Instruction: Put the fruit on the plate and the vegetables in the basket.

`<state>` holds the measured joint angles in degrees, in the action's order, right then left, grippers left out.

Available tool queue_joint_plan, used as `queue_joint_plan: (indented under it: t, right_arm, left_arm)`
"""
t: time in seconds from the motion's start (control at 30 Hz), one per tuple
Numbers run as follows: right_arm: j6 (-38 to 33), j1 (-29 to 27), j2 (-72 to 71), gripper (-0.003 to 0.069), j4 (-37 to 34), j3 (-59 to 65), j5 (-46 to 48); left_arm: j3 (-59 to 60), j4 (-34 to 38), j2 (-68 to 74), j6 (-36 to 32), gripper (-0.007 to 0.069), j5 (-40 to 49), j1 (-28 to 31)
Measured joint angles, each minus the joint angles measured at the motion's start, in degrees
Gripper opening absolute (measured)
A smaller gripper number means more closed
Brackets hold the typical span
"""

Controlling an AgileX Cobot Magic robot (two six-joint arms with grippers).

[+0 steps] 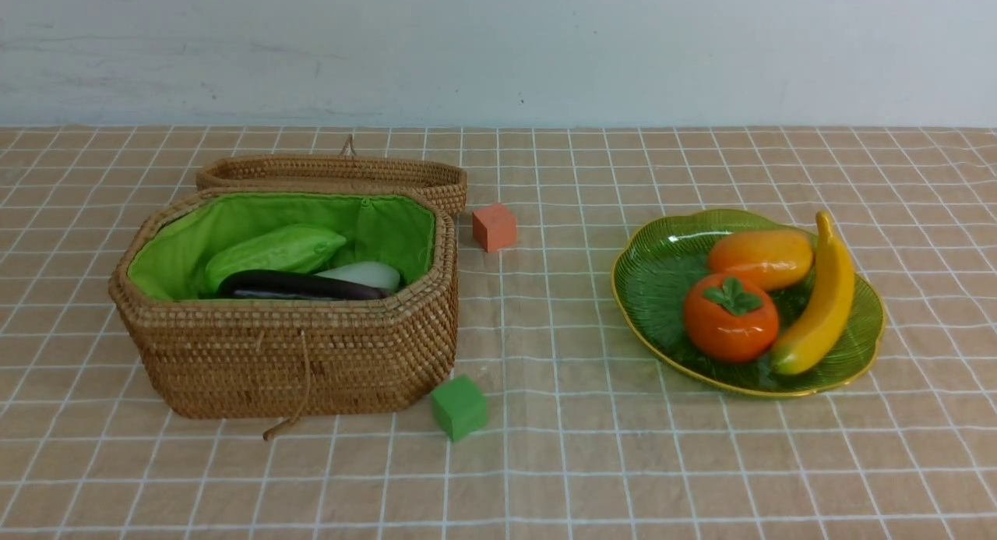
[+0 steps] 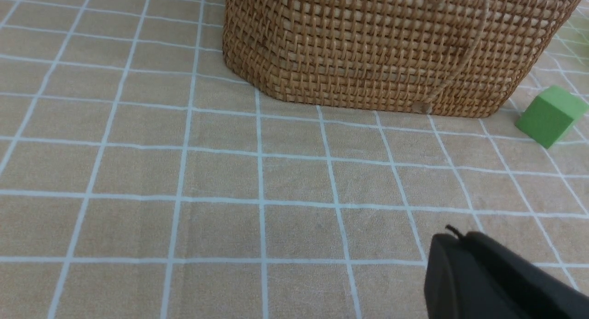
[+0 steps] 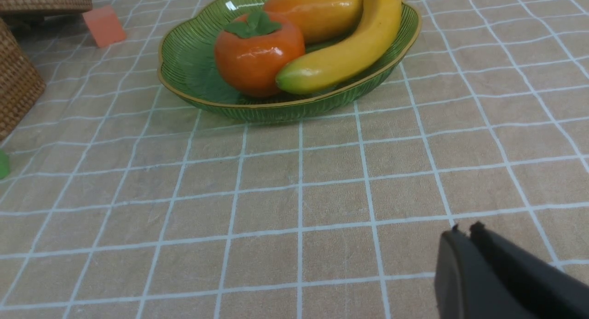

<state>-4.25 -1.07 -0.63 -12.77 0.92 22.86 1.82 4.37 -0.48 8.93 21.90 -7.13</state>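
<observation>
The green plate (image 1: 662, 267) at the right holds the fruit: a persimmon (image 1: 731, 319), a mango (image 1: 761, 259) and a banana (image 1: 822, 302). The wicker basket (image 1: 288, 353) at the left holds the vegetables: a green gourd (image 1: 273, 252), a purple eggplant (image 1: 300, 285) and a white radish (image 1: 366, 273). A carrot does not show. Neither arm appears in the front view. My left gripper (image 2: 453, 238) is shut and empty, over the cloth before the basket (image 2: 368, 47). My right gripper (image 3: 462, 234) is shut and empty, short of the plate (image 3: 193, 66).
An orange cube (image 1: 494, 227) sits behind the basket's right end, a green cube (image 1: 459, 407) at its front right corner. The basket's lid (image 1: 335, 171) lies open behind it. A checked tan cloth covers the table.
</observation>
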Motion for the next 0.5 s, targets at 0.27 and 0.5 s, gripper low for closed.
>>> queue_joint_plan:
  t: [0.27,0.5]
  right_arm:
    - [0.0,0.0,0.0,0.0043,0.0,0.0,0.0]
    - [0.0,0.0,0.0,0.005,0.0,0.0,0.0]
  left_arm:
    - [0.0,0.0,0.0,0.0,0.0008,0.0,0.0]
    - [0.0,0.0,0.0,0.0,0.0008,0.0,0.0]
